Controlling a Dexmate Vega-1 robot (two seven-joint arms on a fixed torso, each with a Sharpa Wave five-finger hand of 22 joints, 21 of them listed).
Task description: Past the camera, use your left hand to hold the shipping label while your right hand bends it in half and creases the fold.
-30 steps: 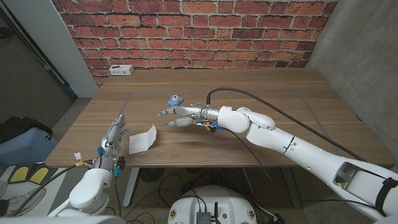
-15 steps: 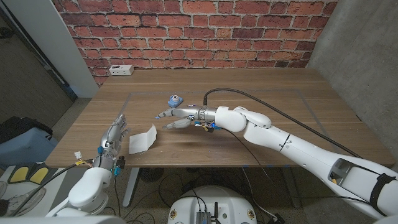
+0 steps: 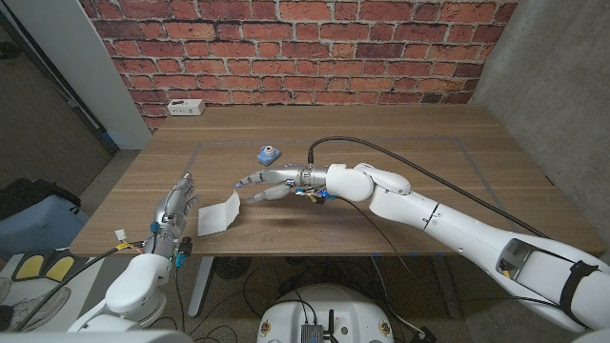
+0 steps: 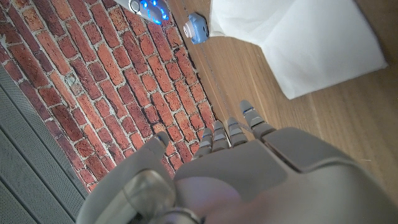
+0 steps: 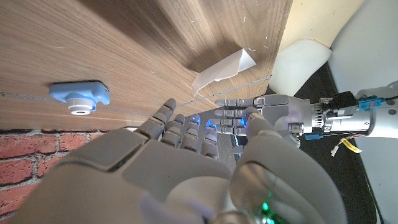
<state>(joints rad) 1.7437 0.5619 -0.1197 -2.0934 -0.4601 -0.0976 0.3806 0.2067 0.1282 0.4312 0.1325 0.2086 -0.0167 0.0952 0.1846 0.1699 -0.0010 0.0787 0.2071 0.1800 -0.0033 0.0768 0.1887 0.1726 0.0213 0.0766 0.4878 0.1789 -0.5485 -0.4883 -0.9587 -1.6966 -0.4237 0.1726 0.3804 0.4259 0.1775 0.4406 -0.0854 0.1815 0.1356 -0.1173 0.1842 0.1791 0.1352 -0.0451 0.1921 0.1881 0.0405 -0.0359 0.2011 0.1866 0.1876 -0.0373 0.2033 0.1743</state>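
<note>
The label point(image 3: 218, 213) lies on the table point(image 3: 400, 143) near its front edge, already partly bent, one flap lifted off the wood. Just beside the label stands the left hand point(image 3: 174, 211), fingers straight and apart, gripping nothing and not quite on the paper. On the label's other side the right hand point(image 3: 266, 181) has slid closer over the last second; its fingers are loosely spread and empty, tips now near the raised flap. Beyond the label, past the right hand, sits a small blue camera point(image 3: 268, 152). The approach looks nearly finished; pinning and creasing are not yet begun.
</note>
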